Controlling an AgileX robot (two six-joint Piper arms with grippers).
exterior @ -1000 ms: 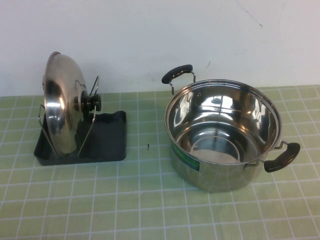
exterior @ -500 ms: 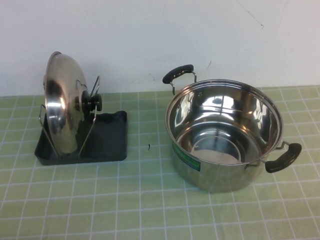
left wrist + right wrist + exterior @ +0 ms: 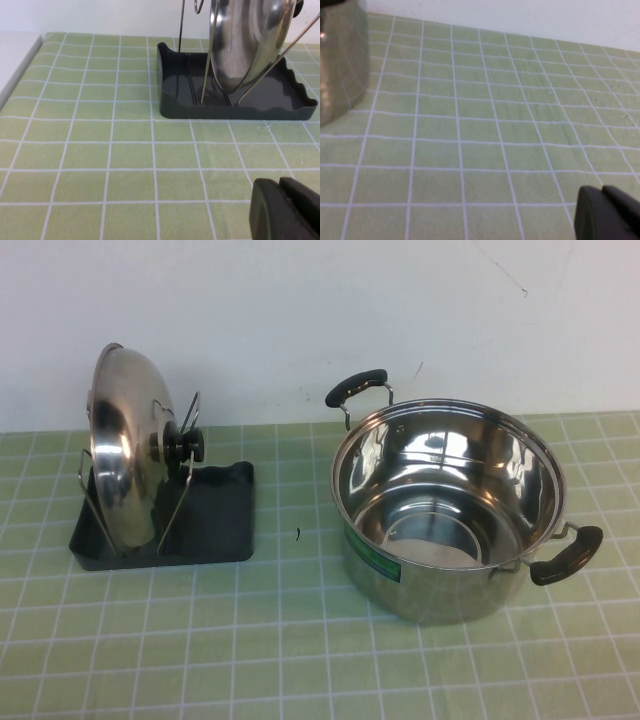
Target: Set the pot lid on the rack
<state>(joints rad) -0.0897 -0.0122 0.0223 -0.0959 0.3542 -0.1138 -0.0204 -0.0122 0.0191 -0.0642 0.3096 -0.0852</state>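
The shiny steel pot lid (image 3: 120,455) with its black knob (image 3: 185,445) stands on edge in the wire loops of the dark grey rack (image 3: 215,520) at the left of the high view. In the left wrist view the lid (image 3: 247,45) stands in the rack (image 3: 235,107), well beyond my left gripper (image 3: 282,187), which is shut and empty over the green mat. My right gripper (image 3: 602,192) is shut and empty over the mat, away from the pot. Neither gripper shows in the high view.
The deep steel pot (image 3: 445,505) with two black handles stands open at the right; its side shows in the right wrist view (image 3: 340,60). A white wall runs behind the green checked mat (image 3: 290,640).
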